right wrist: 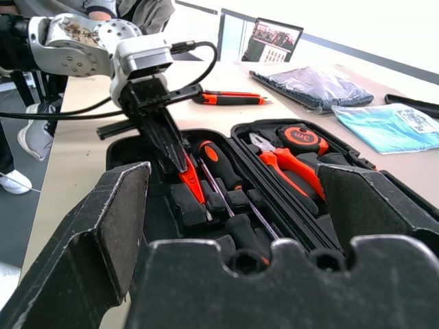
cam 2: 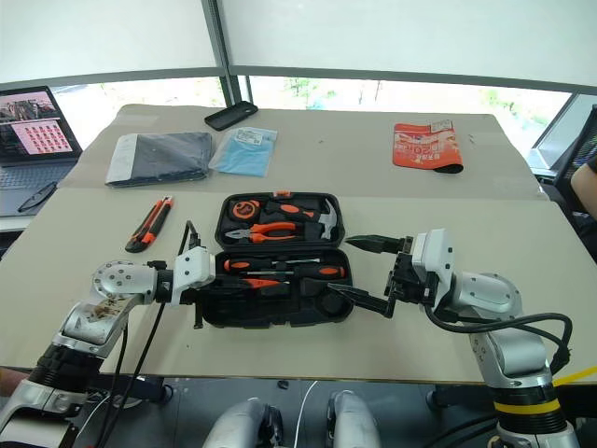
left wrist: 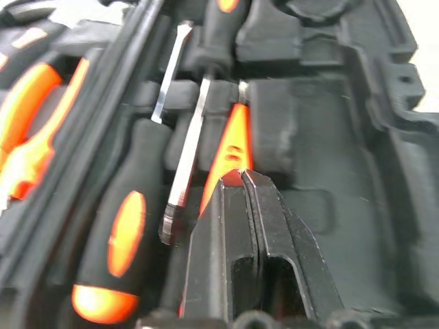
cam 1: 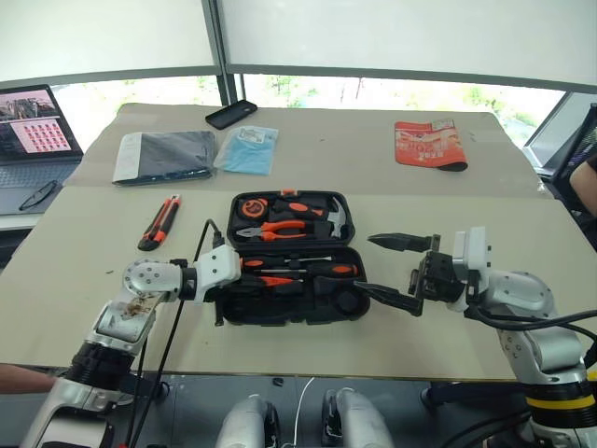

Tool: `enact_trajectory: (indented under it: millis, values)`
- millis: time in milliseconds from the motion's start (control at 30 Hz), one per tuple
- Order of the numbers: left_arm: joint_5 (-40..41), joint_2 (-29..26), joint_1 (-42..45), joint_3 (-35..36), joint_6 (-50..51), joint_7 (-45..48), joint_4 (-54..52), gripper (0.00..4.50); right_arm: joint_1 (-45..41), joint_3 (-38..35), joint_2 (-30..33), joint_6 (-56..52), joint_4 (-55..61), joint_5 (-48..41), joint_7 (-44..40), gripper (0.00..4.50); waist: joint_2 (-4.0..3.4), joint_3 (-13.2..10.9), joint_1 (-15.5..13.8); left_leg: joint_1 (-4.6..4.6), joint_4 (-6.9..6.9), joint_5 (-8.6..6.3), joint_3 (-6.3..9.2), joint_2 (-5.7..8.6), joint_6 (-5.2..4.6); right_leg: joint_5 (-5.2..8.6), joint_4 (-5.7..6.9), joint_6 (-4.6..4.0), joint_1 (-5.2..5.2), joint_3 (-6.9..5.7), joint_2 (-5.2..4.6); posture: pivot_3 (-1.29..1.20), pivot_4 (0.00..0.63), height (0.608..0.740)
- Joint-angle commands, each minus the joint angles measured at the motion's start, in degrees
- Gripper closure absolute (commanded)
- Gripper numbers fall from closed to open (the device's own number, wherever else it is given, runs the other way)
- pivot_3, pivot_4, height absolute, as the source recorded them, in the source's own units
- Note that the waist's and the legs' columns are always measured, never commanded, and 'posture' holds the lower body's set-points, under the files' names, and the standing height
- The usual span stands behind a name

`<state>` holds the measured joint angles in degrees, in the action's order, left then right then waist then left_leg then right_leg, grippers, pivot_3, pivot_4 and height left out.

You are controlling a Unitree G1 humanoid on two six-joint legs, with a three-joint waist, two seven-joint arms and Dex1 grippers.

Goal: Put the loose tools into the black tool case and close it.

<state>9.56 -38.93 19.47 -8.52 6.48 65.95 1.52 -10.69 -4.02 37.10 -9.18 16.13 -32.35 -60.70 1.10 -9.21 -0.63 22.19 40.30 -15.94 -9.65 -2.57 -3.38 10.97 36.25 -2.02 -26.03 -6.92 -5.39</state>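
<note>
Gripping an orange utility knife inside the open black tool case (cam 1: pixel 289 247) with left gripper (right wrist: pixel 180 159) jaws clenched. Right gripper (cam 1: pixel 387 269) jaws spread wide beside case. Utility knife (cam 1: pixel 159 222) lying loose on worktop (cam 1: pixel 93 280).

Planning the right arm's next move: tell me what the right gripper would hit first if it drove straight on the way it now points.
Probably the black tool case: the open right gripper points level at its near half's end. Depth is unclear.
</note>
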Motion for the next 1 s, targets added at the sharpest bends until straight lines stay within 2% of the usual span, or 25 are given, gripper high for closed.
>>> enact_trajectory:
  millis: [33,267,600,667,733,833,967,1000]
  values:
    - [0.6,1.4,-2.3,1.0,3.2,-3.2,0.5,4.45,-0.6,-1.1,-0.3,0.5,0.1,-0.7,-0.2,0.0,-0.04,0.0,0.0,-0.02,0.0,0.0,0.0,-0.01,0.0,0.0,0.01,0.0,0.01,0.0,0.0,0.0,0.15,0.74]
    - [3.4,3.2,-3.9,4.5,0.7,-5.2,-1.4,4.45,-1.3,-0.9,-0.4,0.9,-1.4,-0.6,-1.4,0.0,-0.05,0.0,-0.1,-0.04,-0.01,0.0,0.02,-0.02,-0.01,-0.01,0.01,-0.01,0.05,0.01,-0.03,0.0,0.15,0.74]
    - [0.6,2.0,-2.7,2.1,-0.1,-4.0,1.2,4.45,-2.5,0.5,-1.8,1.3,-2.5,0.6,-1.5,0.0,-0.05,0.0,-0.2,0.05,0.0,0.0,0.03,-0.01,0.0,-0.01,-0.01,-0.02,0.0,-0.06,-0.03,0.0,0.15,0.74]
    - [1.9,2.6,-3.2,3.7,-0.4,-5.0,0.8,4.45,-2.4,0.4,-2.0,1.4,-2.5,0.8,-1.4,0.0,-0.05,0.0,-0.1,0.04,0.0,0.0,0.02,-0.01,-0.01,-0.01,-0.02,-0.02,0.0,-0.04,-0.04,0.0,0.15,0.74]
    - [7.2,4.0,-4.9,9.0,0.0,-6.9,-1.8,4.45,-2.0,-0.3,-1.9,2.1,-3.0,1.2,-1.4,0.0,-0.04,0.0,-0.1,0.06,0.0,-0.01,0.02,-0.01,-0.02,-0.02,-0.02,-0.02,0.0,-0.03,-0.06,0.0,0.15,0.74]
    - [13.1,5.9,-9.6,17.0,-2.7,-9.2,-5.4,3.79,-1.1,-0.9,-1.4,3.7,-3.6,2.0,-2.1,0.0,-0.01,0.0,0.2,0.14,0.0,0.01,0.02,-0.06,0.01,-0.02,-0.05,-0.02,-0.09,0.02,-0.22,0.0,0.15,0.74]
    - [17.1,8.5,-21.5,30.5,-5.2,-15.9,-9.5,2.17,0.6,-2.4,-1.7,9.6,-5.4,4.9,-1.7,0.0,-0.01,0.0,0.7,0.12,-0.1,0.18,0.01,-0.12,0.33,-0.01,-0.14,-0.05,-0.08,0.02,-0.23,0.0,0.15,0.74]
    - [17.5,9.1,-23.9,32.9,-5.4,-17.6,-10.2,1.93,1.0,-2.6,-1.9,11.1,-6.0,5.2,-2.0,0.0,-0.01,0.0,0.8,0.12,-0.12,0.19,0.01,-0.12,0.34,-0.01,-0.15,-0.05,-0.09,0.02,-0.23,0.0,0.15,0.74]
